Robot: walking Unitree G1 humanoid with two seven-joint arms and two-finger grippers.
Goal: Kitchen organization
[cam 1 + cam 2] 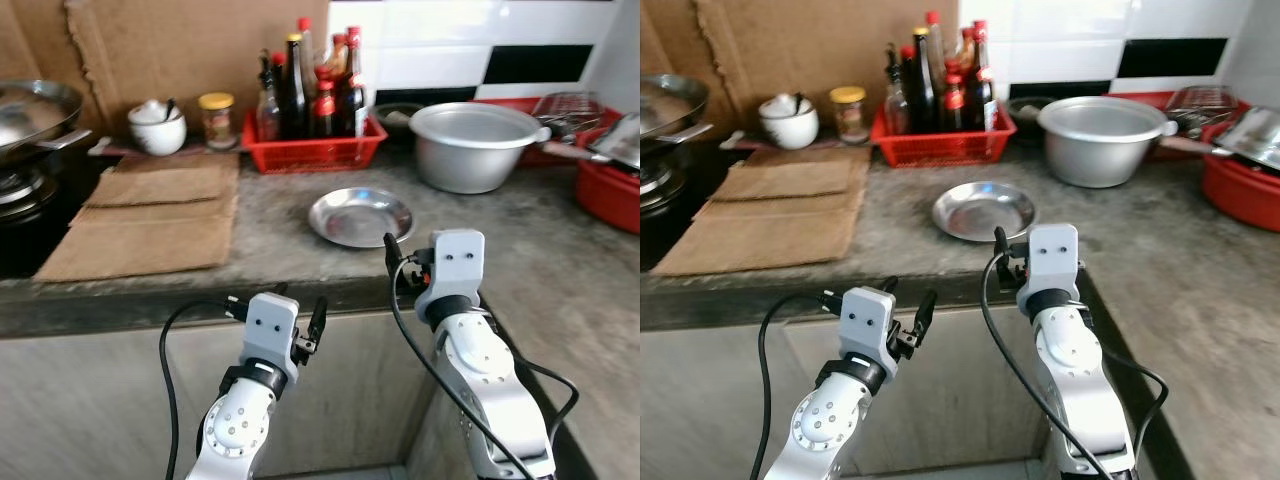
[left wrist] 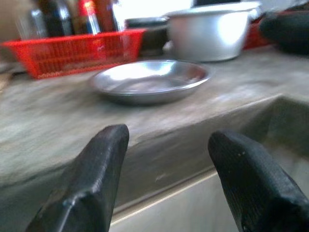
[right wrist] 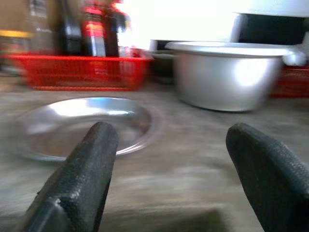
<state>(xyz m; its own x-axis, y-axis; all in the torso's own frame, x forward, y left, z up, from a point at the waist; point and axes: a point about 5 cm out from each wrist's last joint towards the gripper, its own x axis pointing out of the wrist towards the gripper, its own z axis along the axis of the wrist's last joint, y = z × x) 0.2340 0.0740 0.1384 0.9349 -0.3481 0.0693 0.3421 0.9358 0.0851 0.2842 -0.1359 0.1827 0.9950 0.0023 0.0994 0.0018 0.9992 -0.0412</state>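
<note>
A shallow steel plate [image 1: 360, 216] lies on the grey stone counter [image 1: 270, 240], near its front edge. Behind the plate stand a red basket [image 1: 315, 143] packed with sauce bottles and a large aluminium pot [image 1: 474, 145]. My left gripper [image 1: 277, 312] is open and hangs just in front of the counter's front edge, left of the plate and holding nothing. My right gripper [image 3: 178, 140] is open too, a little above counter height just before the plate's near rim, and it touches nothing. In the left wrist view the plate [image 2: 149, 82] lies beyond the counter edge.
A wok [image 1: 30, 110] sits on the stove at far left, with brown paper mats [image 1: 160, 215] beside it. A white lidded bowl [image 1: 157, 127] and a jar [image 1: 217, 118] stand at the back. A red tub [image 1: 610, 185] and a wire rack [image 1: 565, 105] crowd the right.
</note>
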